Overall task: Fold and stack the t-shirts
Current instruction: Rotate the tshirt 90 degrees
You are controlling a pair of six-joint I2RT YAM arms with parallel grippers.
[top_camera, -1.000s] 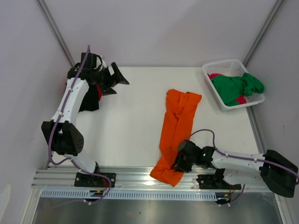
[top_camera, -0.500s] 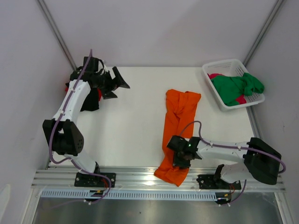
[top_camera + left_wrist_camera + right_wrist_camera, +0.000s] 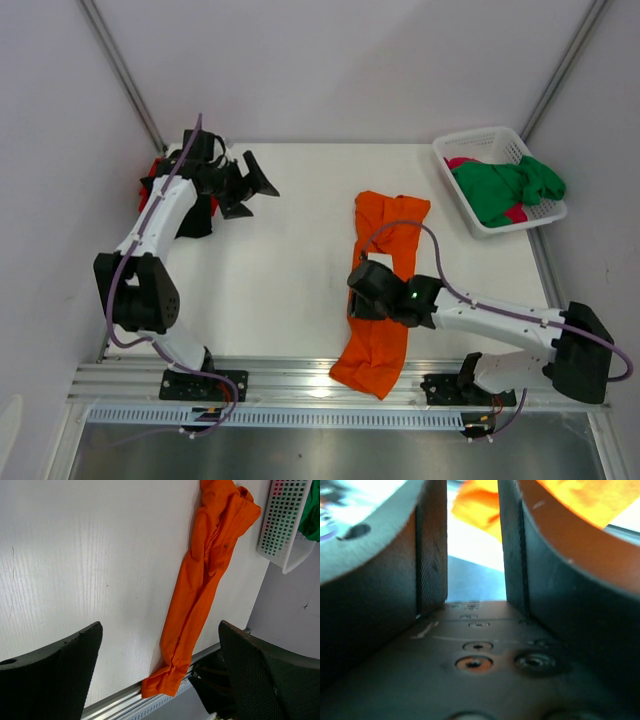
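An orange t-shirt (image 3: 385,240) (image 3: 200,580) lies bunched into a long strip from the back part of the table to the near rail, its end hanging over the rail. My right gripper (image 3: 358,292) (image 3: 472,530) sits low over the strip's middle, open, its fingers a narrow gap apart with nothing between them. Orange cloth shows just beyond its tips. At the far left my left gripper (image 3: 250,190) (image 3: 160,680) hangs wide open and empty. Under that arm lie a black t-shirt (image 3: 195,220) and some red cloth (image 3: 212,205).
A white lattice basket (image 3: 480,135) (image 3: 285,520) stands at the back right with a green t-shirt (image 3: 505,190) and magenta cloth (image 3: 462,162) in it. The metal rail (image 3: 280,375) runs along the near edge. Grey walls close in the left and right sides.
My right gripper has travelled from the orange shirt's near end up to its middle, and the near end has shifted a little. The left gripper has barely moved.
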